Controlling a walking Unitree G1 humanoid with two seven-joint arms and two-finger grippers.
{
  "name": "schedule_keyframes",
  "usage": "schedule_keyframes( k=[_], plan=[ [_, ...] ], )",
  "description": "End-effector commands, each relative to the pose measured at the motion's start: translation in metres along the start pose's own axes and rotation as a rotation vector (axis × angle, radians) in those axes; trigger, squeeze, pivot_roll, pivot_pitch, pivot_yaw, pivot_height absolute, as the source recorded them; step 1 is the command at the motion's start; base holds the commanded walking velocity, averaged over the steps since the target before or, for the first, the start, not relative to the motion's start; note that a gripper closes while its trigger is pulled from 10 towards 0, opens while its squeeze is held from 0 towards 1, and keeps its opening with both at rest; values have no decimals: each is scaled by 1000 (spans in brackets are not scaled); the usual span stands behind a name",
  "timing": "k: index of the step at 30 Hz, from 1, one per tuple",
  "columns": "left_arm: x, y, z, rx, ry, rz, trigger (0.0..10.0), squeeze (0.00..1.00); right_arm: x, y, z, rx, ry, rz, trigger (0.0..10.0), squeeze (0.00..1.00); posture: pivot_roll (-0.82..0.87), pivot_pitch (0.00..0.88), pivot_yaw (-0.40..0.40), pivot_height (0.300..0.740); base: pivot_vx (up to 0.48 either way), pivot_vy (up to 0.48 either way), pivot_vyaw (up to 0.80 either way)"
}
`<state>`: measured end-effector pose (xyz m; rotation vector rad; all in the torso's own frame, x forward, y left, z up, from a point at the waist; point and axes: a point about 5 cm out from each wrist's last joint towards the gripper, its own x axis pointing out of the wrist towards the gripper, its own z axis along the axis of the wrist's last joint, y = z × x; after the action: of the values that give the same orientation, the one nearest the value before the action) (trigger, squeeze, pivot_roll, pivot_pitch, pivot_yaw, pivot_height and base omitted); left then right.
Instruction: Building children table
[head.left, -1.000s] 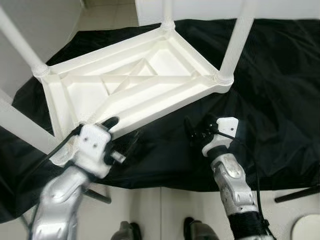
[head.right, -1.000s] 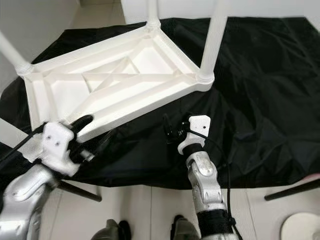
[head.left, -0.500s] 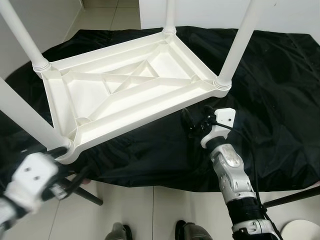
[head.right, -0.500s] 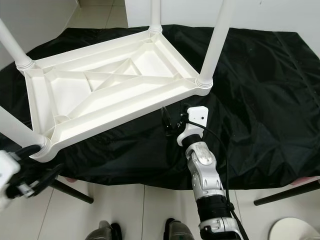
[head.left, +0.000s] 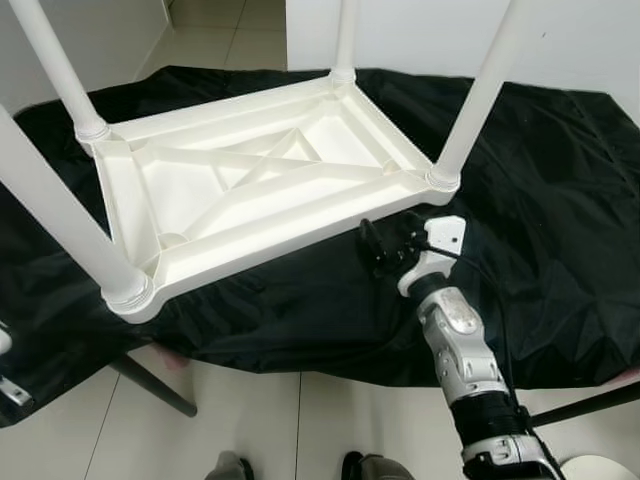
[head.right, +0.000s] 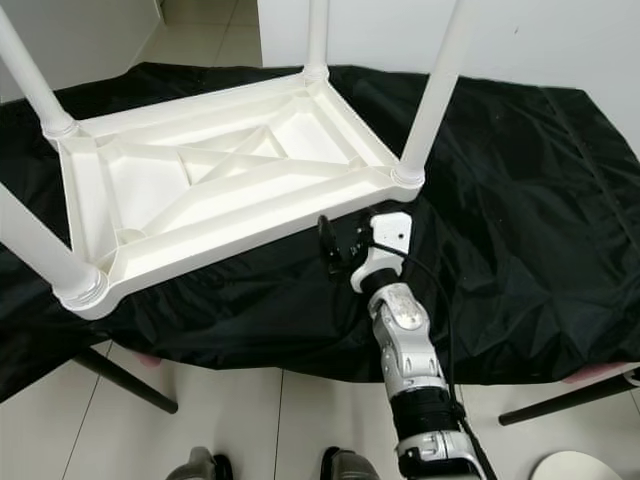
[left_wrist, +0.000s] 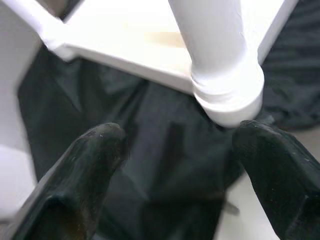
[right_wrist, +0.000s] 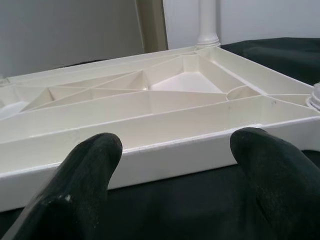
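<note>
Black sheet (head.left: 560, 200) under upturned white table (head.left: 250, 190); right claw (head.left: 385, 245) wide beside it; left claw (left_wrist: 175, 165) wide.

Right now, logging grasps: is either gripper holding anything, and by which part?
Nothing is held. The right gripper is open beside the table; the left gripper is open near a leg.

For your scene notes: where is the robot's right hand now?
The right hand hovers over the black cloth, just before the near edge of the upturned white plastic table.
</note>
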<state>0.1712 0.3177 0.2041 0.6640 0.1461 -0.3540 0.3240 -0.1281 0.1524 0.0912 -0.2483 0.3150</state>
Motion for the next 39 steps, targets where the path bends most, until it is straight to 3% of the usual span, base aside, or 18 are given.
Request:
schedule_keyframes(
  k=[1,3,5,6,10,12,14,16,17,19,21,25,28,33,36,39],
  plan=[
    [-2,8,-2,9,11,130,10000,0,0,2,-3,9,4,8,10000,0,61,120,8,740,0,0,0],
    [-2,8,-2,9,11,130,10000,0,0,2,-3,9,4,8,10000,0,61,120,8,740,0,0,0],
    [3,10,0,-20,-29,184,10000,0,-1,2,-4,10,3,5,10000,0,57,119,11,740,0,0,0],
    [9,14,1,-57,-70,270,10000,0,-1,2,-4,11,1,2,10000,0,50,116,13,740,0,0,0],
    [20,14,1,-128,-114,359,10000,0,-1,2,-4,12,-1,-1,10000,0,43,120,17,740,0,0,0],
    [29,0,-3,-230,-140,391,10000,0,-3,0,-4,8,0,-9,10000,0,39,118,17,740,0,0,0],
    [29,0,-3,-230,-140,391,10000,0,-3,0,-4,8,0,-9,10000,0,39,118,17,740,0,0,0],
    [38,-12,-3,-338,-185,429,10000,0,-5,-1,-4,5,-1,-13,10000,0,34,130,16,740,0,0,0],
    [38,-12,-3,-338,-185,429,10000,0,-5,-1,-4,5,-1,-13,10000,0,34,130,16,740,0,0,0],
    [48,-28,3,-453,-244,442,10000,0,-7,-1,-6,9,4,-15,10000,0,34,131,13,740,0,0,0],
    [51,-35,7,-493,-269,440,10000,0,-8,0,-7,13,6,-14,10000,0,34,131,13,740,0,0,0],
    [59,-43,12,-505,-284,445,10000,0,-7,3,-7,18,9,-8,10000,0,35,135,6,740,0,0,0],
    [61,-46,13,-465,-274,412,10000,0,-7,5,-8,20,11,-3,10000,0,32,136,3,740,0,0,0],
    [45,-26,5,-384,-253,377,10000,0,-8,4,-8,18,16,3,10000,0,35,143,-1,740,0,0,0],
    [44,-26,7,-393,-265,354,10000,0,-7,3,-8,17,16,1,10000,0,34,143,0,740,0,0,0],
    [48,-37,11,-399,-274,295,10000,0,-6,0,-7,14,11,-10,10000,0,27,141,2,740,0,0,0]
  ],
)
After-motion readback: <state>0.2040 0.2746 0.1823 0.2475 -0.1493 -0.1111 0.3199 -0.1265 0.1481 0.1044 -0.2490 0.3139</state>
